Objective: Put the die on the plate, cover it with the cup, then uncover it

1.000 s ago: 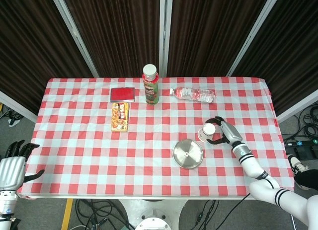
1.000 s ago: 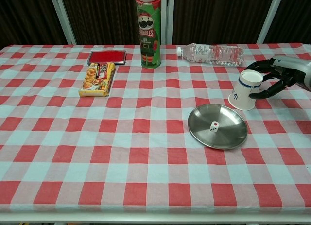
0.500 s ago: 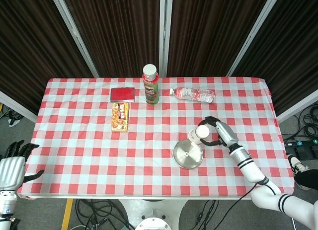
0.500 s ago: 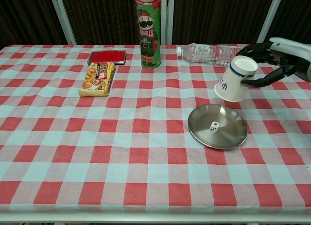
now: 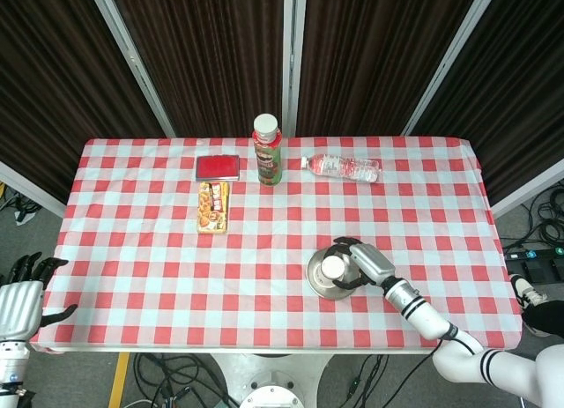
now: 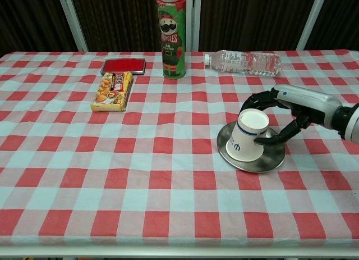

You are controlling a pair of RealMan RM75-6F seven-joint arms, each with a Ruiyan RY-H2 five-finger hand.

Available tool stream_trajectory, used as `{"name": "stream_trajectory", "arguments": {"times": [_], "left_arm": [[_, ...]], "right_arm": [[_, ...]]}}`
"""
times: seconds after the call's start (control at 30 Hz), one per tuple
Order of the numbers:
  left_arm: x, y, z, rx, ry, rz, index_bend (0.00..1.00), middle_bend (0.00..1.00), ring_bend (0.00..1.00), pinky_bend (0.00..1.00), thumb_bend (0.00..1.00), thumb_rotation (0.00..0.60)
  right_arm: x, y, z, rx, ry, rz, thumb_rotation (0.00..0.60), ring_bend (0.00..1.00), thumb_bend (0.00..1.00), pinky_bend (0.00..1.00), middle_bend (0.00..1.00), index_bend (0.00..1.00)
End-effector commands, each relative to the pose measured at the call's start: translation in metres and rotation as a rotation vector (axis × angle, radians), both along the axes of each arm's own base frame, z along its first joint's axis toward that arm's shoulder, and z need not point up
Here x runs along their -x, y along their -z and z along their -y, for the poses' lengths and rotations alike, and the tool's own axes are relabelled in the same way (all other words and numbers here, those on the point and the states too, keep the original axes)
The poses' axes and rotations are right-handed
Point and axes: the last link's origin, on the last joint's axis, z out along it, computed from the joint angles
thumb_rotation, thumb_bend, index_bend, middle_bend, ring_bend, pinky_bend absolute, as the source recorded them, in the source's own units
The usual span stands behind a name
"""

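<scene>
Checked tablecloth [image 6: 140, 176], dark curtains [image 5: 203, 55] behind. Right hand [image 6: 289, 111] grips upturned cup [image 6: 247, 135] on plate [image 6: 275, 159]; open cloth to its left. Left hand [image 5: 19, 300] off the edge, fingers spread.

- Tablecloth [image 6: 140, 176]: red and white check.
- Cup [image 6: 247, 135]: white, with a small dark blue mark on its side.
- Plate [image 6: 269, 160]: plain silver metal.
- Right hand [image 6: 280, 117]: black fingers, silver-grey back.
- Left hand [image 5: 22, 293]: the same colouring.
- Crisp tube [image 6: 172, 40]: green and red, red lid, with a small white tub on top.
- Flat tin [image 6: 123, 65]: red.
- Snack packet [image 6: 112, 91]: yellow, probably with orange food printed on it.
- Water bottle [image 6: 244, 62]: clear, white cap.
</scene>
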Motion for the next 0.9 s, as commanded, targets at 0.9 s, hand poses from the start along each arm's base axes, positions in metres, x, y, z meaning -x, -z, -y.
{"name": "stream_trajectory", "arguments": {"times": [0.9], "left_arm": [[0.000, -0.001, 0.000, 0.003, -0.006, -0.006, 0.25, 0.23, 0.10, 0.09, 0.00, 0.600]], "right_arm": [[0.006, -0.001, 0.021, 0.063, 0.023, 0.029, 0.600, 0.13, 0.22, 0.13, 0.35, 0.53]]}}
